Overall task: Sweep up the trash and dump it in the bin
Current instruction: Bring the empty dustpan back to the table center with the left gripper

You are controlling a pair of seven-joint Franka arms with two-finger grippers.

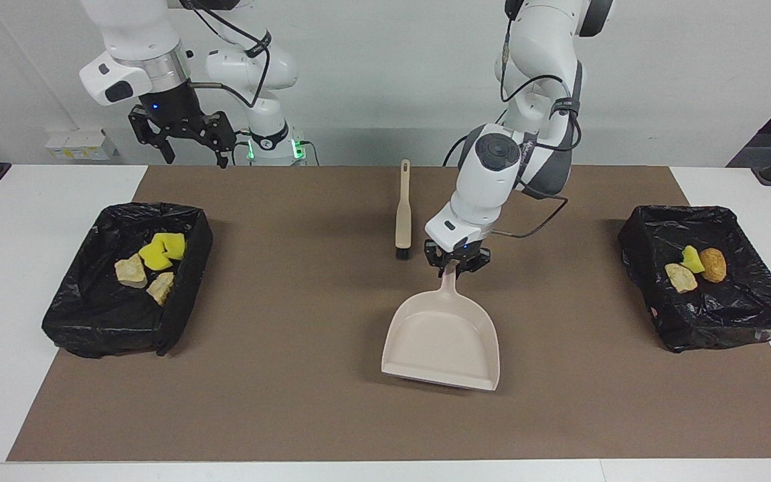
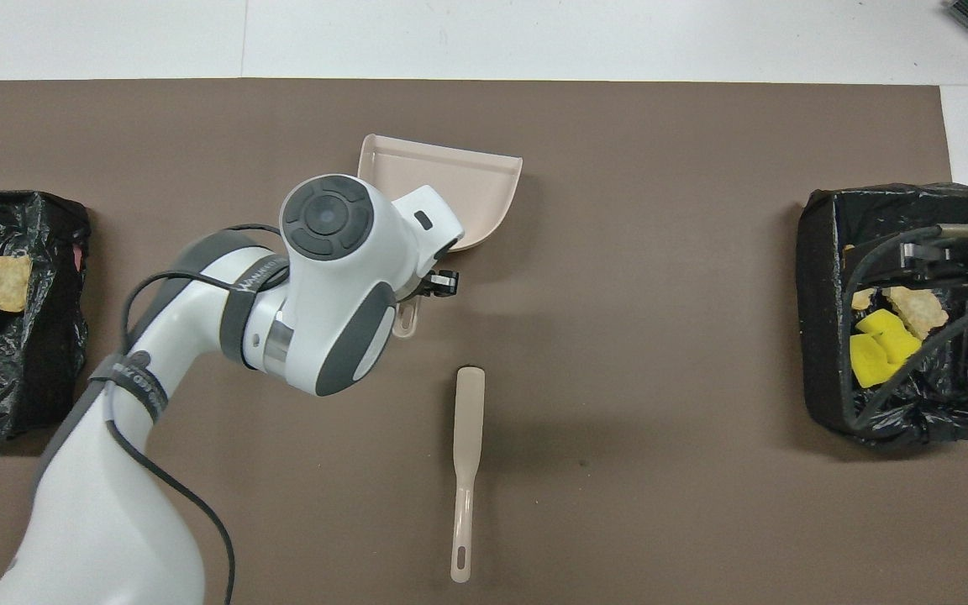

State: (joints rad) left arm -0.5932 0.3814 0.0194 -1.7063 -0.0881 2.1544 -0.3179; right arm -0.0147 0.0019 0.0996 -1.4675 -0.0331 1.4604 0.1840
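Dustpan in my left grip over the middle of the mat; all trash sits in the two bins.

The brown mat [image 1: 292, 402] lies clear of trash around me. At each end of it sits a black-lined bin: the one at my right arm's end [image 1: 91, 321] holds four scraps [image 1: 151, 264], yellow sponge and tan pieces, and the one at my left arm's end [image 1: 747, 314] holds three more [image 1: 693, 266]. My left gripper [image 1: 456, 262] is clamped on the handle of the beige dustpan [image 1: 442, 341], low over mid-mat. The brush [image 1: 403, 214] lies near it, closer to my bases. My right gripper [image 1: 185, 137] waits with fingers apart, raised beside its bin.
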